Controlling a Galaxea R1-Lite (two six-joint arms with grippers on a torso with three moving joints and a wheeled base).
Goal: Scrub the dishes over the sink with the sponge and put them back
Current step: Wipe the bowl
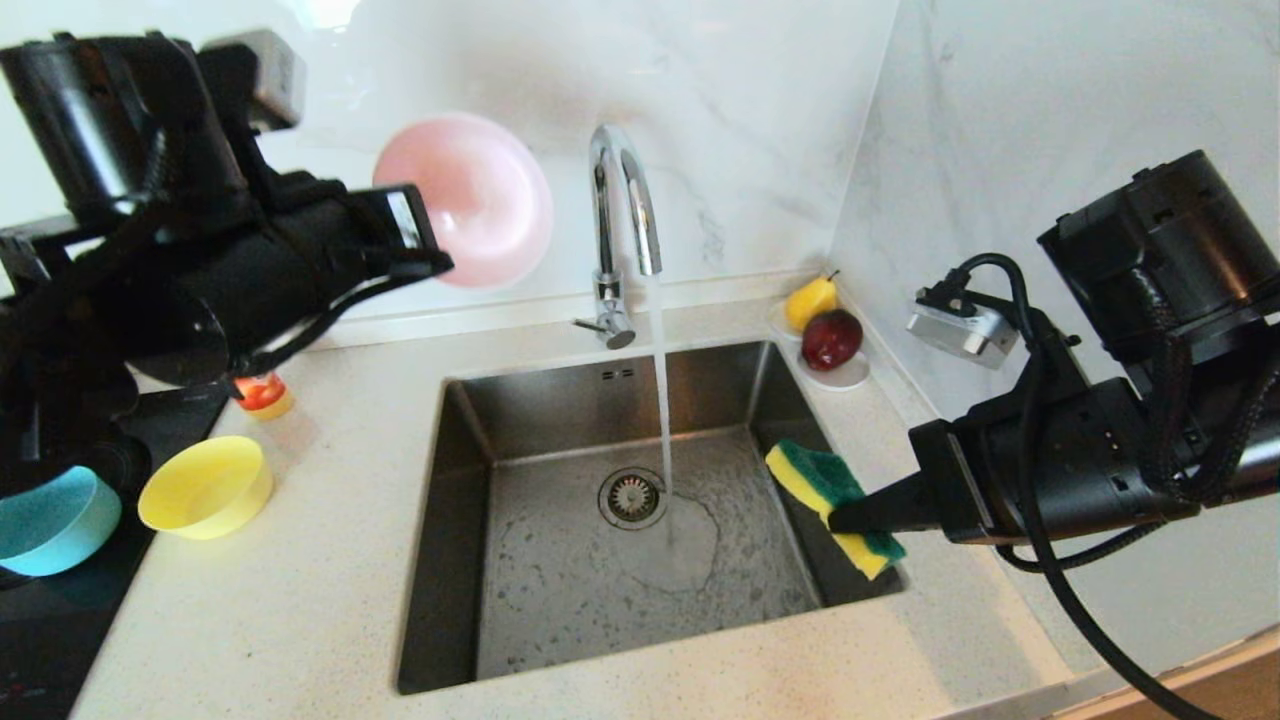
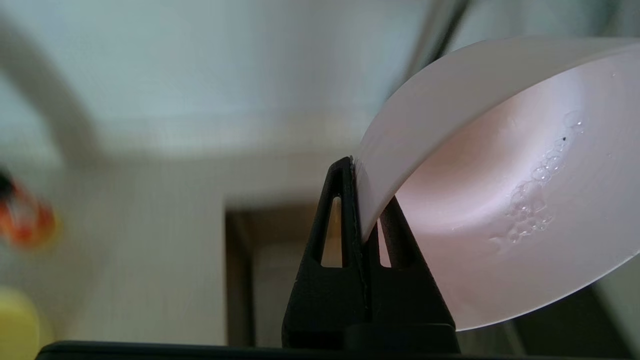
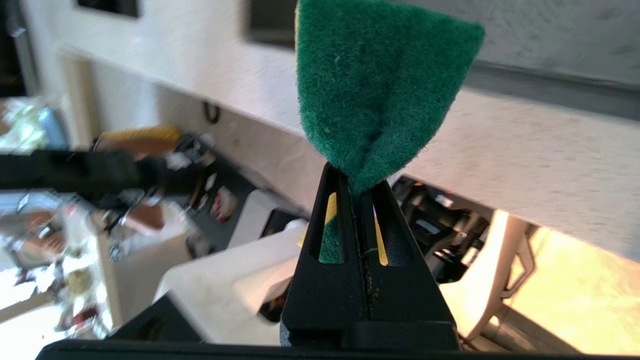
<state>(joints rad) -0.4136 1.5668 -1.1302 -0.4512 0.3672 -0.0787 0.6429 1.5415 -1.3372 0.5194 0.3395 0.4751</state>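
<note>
My left gripper (image 2: 361,210) pinches the rim of the pale pink round plastic bowl (image 1: 480,200), tilted high at the far left of the steel sink (image 1: 560,600) so its wet, bubbled hollow faces the sponge. My right gripper (image 3: 361,192) clamps the green-and-yellow sponge (image 1: 832,492) over the sink's right edge, ready to scrub.

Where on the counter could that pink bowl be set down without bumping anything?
The counter in front of the yellow bowl, left of the sink, is bare. So is the front strip. The back right corner is crowded by the fruit saucer.
</note>
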